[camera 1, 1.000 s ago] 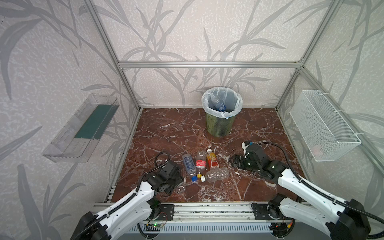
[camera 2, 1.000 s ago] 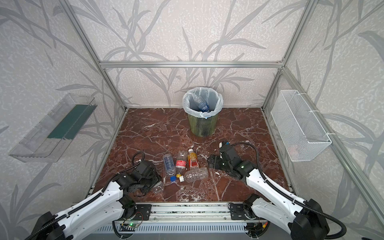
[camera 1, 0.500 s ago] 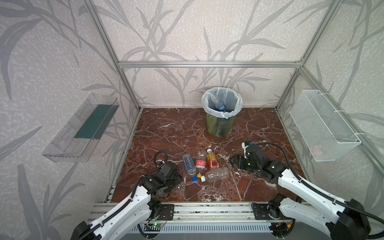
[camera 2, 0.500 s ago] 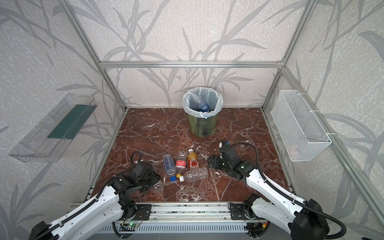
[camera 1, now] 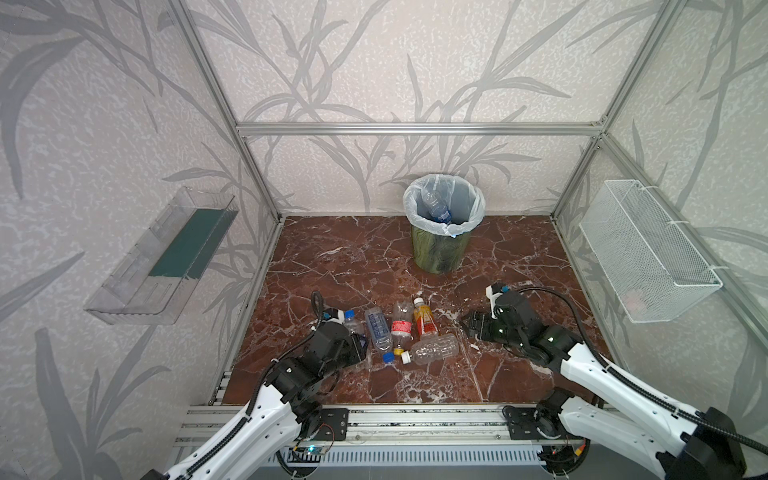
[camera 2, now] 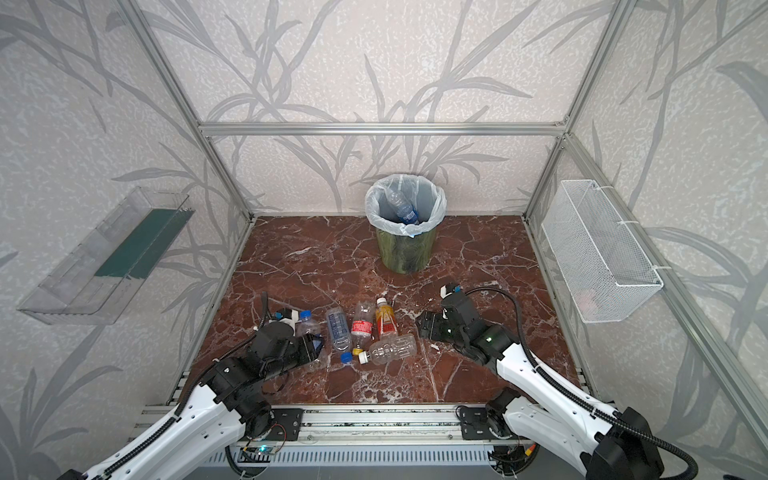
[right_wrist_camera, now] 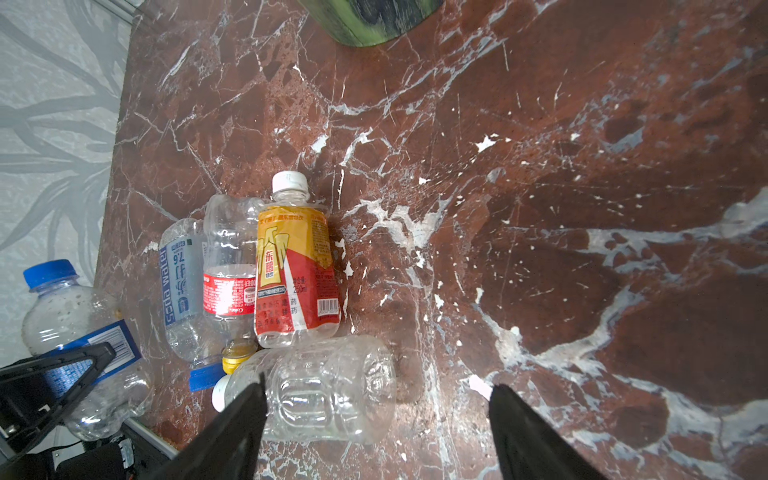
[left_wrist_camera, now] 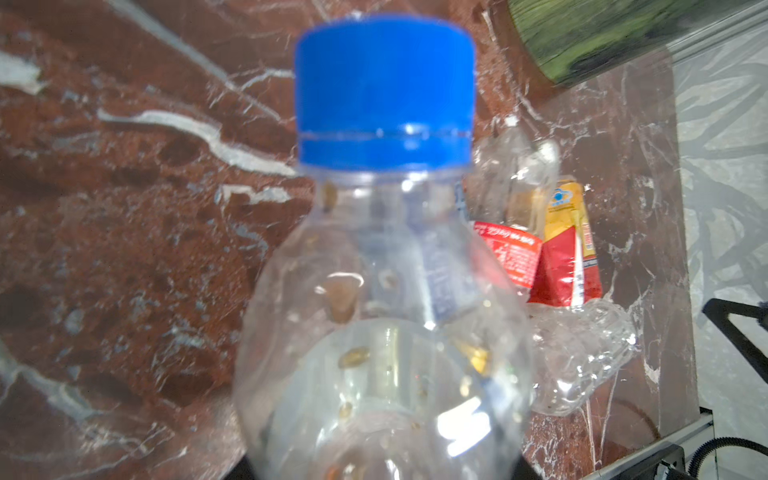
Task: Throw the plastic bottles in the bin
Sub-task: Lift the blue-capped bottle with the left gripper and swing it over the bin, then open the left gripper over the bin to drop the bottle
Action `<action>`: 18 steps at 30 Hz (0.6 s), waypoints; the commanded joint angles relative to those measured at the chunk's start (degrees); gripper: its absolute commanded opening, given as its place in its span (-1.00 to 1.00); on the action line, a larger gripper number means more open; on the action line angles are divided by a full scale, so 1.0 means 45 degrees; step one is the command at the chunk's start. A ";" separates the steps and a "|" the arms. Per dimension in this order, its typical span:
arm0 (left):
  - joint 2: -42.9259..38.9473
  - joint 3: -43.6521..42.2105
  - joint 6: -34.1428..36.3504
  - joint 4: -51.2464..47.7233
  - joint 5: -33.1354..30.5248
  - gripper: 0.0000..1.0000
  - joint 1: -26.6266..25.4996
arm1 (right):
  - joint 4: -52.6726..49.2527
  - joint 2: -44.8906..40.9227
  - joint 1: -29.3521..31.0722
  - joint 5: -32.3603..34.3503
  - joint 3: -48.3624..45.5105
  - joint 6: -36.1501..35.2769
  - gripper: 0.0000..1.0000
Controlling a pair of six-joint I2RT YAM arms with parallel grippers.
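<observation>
The left pincer (camera 1: 360,345) is closed around the body of a clear blue-capped bottle (left_wrist_camera: 382,291) near the front-left corner of the tabletop (camera 1: 353,257). Whether that bottle is clear of the surface is hard to tell. Just beside it, near the front edge, a blue-label bottle (camera 1: 378,330), a red-label bottle (camera 1: 401,325) and a yellow-label bottle (camera 1: 424,319) lie side by side. An unlabelled bottle (camera 1: 434,350) lies across their ends. The right pincer (right_wrist_camera: 377,382) stands open near that bottle's base end. The bin (camera 1: 440,253) stands by the back edge with a discarded bottle (camera 1: 437,206) inside.
</observation>
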 commanded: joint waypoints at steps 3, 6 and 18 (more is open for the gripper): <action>0.1854 0.3060 0.2050 0.2396 -0.0412 0.07 0.0000 | -0.0370 -0.0430 0.0050 0.0306 -0.0155 -0.0072 0.68; 0.4619 0.6486 0.3201 0.2963 0.0126 0.11 0.0043 | -0.0562 -0.0627 0.0006 0.0431 -0.0048 -0.0161 0.68; 1.8729 3.0653 0.4620 -0.7062 0.2781 0.98 0.1385 | -0.1916 -0.1614 -0.0435 0.0653 0.0632 -0.0529 0.69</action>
